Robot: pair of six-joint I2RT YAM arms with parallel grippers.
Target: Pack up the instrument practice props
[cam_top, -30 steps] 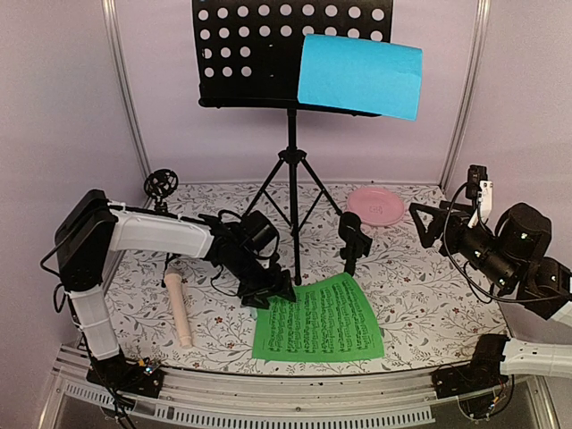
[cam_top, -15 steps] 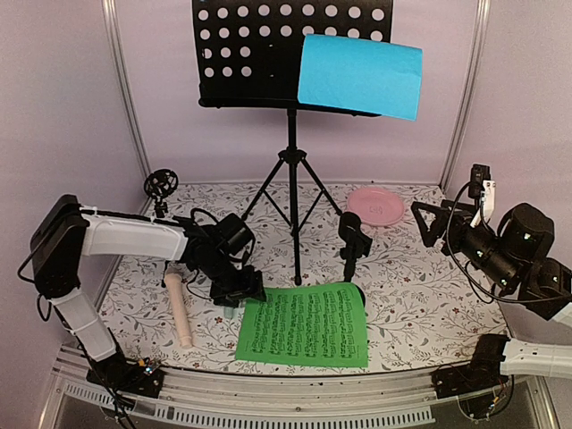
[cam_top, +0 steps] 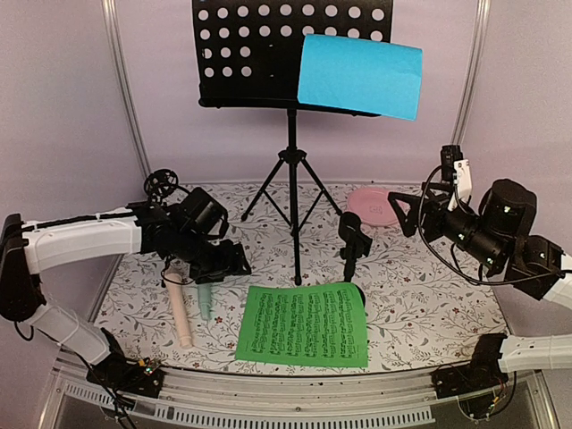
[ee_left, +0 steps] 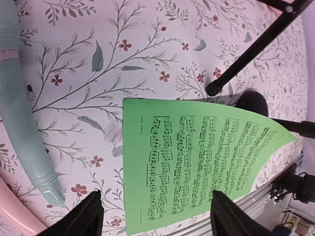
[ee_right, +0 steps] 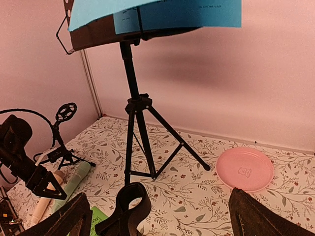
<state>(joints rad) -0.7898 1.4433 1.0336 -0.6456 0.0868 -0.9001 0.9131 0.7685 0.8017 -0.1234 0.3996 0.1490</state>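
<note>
Judging from how things lie, we would say the packing has scarcely begun. The black perforated music rack (cam_top: 255,54) stands fully set up on its tripod legs (cam_top: 290,192) at the back of the worktop (cam_top: 420,295). It fills the upper middle of the overhead view, with the blue music sheet (cam_top: 359,76) resting on its right side. The green music sheet (cam_top: 304,323) lies flat at lower centre, near the front edge. The mint toy recorder (cam_top: 205,302) and the pink toy recorder (cam_top: 180,313) lie side by side at lower left (the pink one looks almost cream here). One small black mic support (cam_top: 161,186) stands at the left rear, and a second mic support (cam_top: 353,237) stands at centre, just behind the green sheet's far right corner. No case or box shows in any view, so we cannot tell where the props should go.

The left end effector (cam_top: 225,265) hovers low at left of centre, near the mint recorder and the green sheet's left edge. Its wrist view shows the fingers (ee_left: 91,219) spread wide with nothing held. The right end effector (cam_top: 404,216) hangs raised at the right, near the pink plate (cam_top: 366,206), likewise spread and empty. Every prop is left to gather. In our judgement the loose sheet and the recorders would go first and the rack last.
</note>
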